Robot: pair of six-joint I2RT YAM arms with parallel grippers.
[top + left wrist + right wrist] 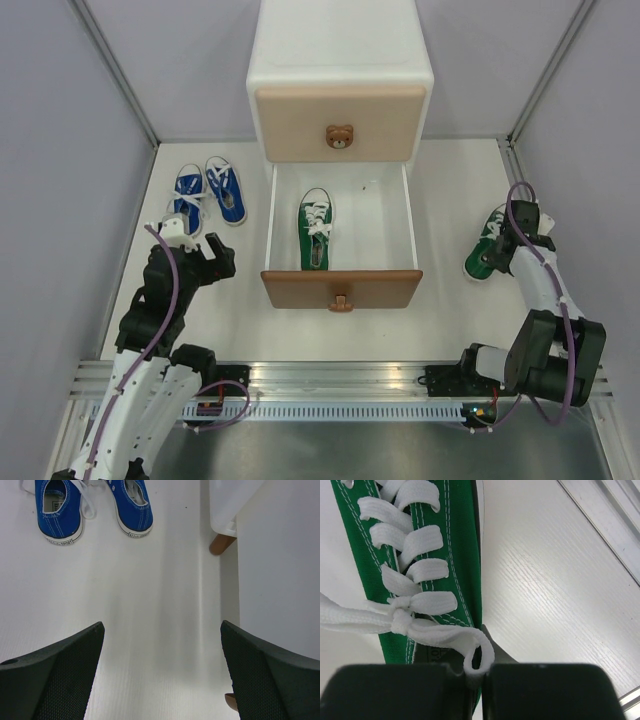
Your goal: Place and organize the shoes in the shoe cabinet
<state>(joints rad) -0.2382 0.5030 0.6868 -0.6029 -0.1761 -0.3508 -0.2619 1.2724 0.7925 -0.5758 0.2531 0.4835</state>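
Right hand point(477, 677) was clamped tight on the collar of a green canvas lace-up sneaker point(457, 545), with a white lace loop point(479, 655) caught between its fingers, at the right edge of the white tabletop point(450, 200). Left hand point(160, 680) hung wide open and empty at lower left. Just above it sat the pair of blue canvas sneakers point(187, 192). A second green sneaker point(316, 230) lay inside the pulled-out brown lower drawer point(341, 288) of the white boxy shoe cabinet point(340, 60), top centre.
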